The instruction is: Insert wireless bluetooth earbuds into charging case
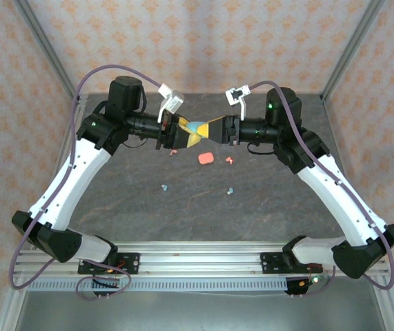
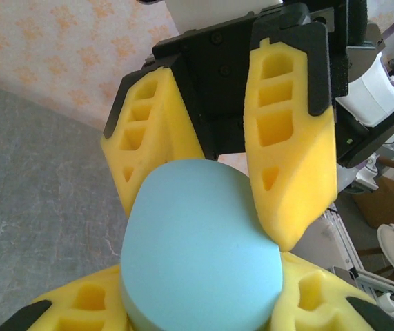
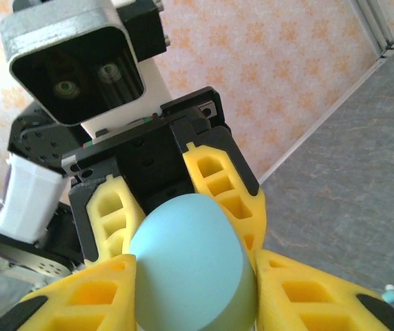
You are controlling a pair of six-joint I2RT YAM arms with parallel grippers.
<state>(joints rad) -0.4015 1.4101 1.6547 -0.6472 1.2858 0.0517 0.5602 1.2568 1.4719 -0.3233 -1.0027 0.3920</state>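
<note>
Progress: early, nothing seated yet afaict. My two arms meet in the upper middle of the top view, w/ the teal case (image 1: 197,129) held up btw them, off the surface (image 1: 114,207). My left gripper (image 1: 185,132) is clenched on it from the left of the frame. My right gripper (image 1: 212,129) is clenched on it from the right.

In both wrist views the case is a smooth rounded teal lump wedged btw yellow fingers (image 2: 290,158), top and bottom of frame. I see no seam gap or raised lid, so I judge it's closed, tho part of it is hidden behind the fingers.

All four buds lie loose on the surface, below the grippers in the top view:
- left teal earbud (image 1: 164,187), lower left of centre
- right teal earbud (image 1: 230,190), lower right of centre, well apart from the first
- right pink earbud (image 1: 229,161), just beside the pink case (image 1: 205,158)
- left pink earbud (image 1: 172,152), a tiny speck right under my left gripper, too small to be sure of

The pink case rests on the surface just below the held one, untouched, and looks shut.

Done: teal case picked up, two-handed. Left, as I judge it: open it, seat both teal buds, then do the same w/ the pink case and pink buds
</note>
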